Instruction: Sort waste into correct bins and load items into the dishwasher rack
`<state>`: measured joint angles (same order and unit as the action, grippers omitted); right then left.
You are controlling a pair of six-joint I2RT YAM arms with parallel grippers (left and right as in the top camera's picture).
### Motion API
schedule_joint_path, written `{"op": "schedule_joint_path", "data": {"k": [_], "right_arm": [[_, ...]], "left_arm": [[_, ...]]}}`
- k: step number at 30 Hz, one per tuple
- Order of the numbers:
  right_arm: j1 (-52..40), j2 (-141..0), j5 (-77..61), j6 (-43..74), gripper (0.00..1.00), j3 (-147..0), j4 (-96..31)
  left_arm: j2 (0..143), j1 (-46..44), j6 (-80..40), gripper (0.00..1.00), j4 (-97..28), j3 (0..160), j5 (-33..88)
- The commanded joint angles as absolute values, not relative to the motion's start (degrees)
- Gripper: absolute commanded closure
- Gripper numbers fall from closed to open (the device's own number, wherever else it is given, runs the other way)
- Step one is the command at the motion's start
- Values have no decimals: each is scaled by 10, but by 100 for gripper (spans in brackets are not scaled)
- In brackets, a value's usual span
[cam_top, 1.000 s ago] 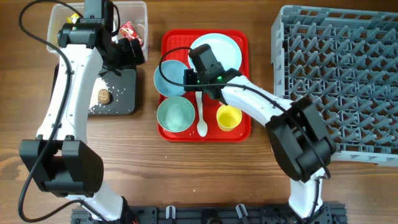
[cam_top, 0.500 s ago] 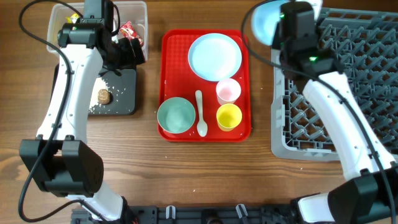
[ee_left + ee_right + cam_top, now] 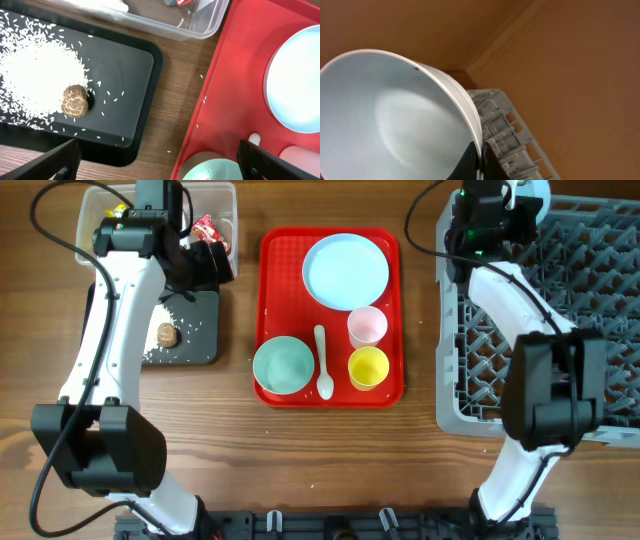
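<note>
My right gripper (image 3: 514, 202) is shut on the rim of a light-blue bowl (image 3: 537, 192), held on edge over the far left corner of the grey dishwasher rack (image 3: 560, 320). In the right wrist view the fingers (image 3: 479, 160) pinch the bowl's rim (image 3: 395, 120) with the rack (image 3: 507, 135) behind. My left gripper (image 3: 205, 265) is open and empty (image 3: 160, 162) above the gap between the black tray (image 3: 195, 345) and the red tray. The second bowl (image 3: 283, 365), plate (image 3: 345, 270), pink cup (image 3: 367, 326), yellow cup (image 3: 367, 367) and spoon (image 3: 322, 362) lie on the red tray.
The clear tub (image 3: 225, 200) at the far left holds red (image 3: 205, 228) and yellow wrappers (image 3: 118, 210). The black tray (image 3: 125, 65) holds rice grains (image 3: 35, 75) and the brown food piece (image 3: 75, 100). The red serving tray (image 3: 268, 300) lies between the bins and the rack.
My right arm lifted one light-blue bowl off the red tray and carried it right and back to the rack's far left corner. The left arm has not moved.
</note>
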<state>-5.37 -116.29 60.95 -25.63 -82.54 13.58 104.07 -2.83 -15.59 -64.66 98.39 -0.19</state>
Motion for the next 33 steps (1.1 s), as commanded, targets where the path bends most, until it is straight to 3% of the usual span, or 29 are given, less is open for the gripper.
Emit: {"op": "schedule_joint_path", "data": {"k": [1, 8, 14, 18, 22, 26, 31, 33], "right_arm": [[-58, -1192, 632, -298, 96, -832, 141], [-58, -1206, 615, -283, 96, -832, 139], [-67, -1206, 551, -222, 96, -831, 61], [-86, -1206, 517, -221, 80, -831, 50], [-98, -1206, 496, -220, 80, -831, 32], [-98, -1206, 494, -216, 67, -831, -16], [-98, -1206, 481, -122, 63, -831, -123], [-98, -1206, 481, -118, 68, -832, -127]], "left_arm": [[1044, -28, -155, 0, -647, 982, -10], [1044, -28, -155, 0, -647, 982, -10], [1044, -28, -155, 0, -647, 982, -10], [1044, -28, -155, 0, -647, 982, -10], [1044, -28, -155, 0, -647, 982, -10], [1044, -28, -155, 0, -647, 982, -10], [1044, -28, -155, 0, -647, 982, -10], [1044, -28, -155, 0, -647, 982, -10]]}}
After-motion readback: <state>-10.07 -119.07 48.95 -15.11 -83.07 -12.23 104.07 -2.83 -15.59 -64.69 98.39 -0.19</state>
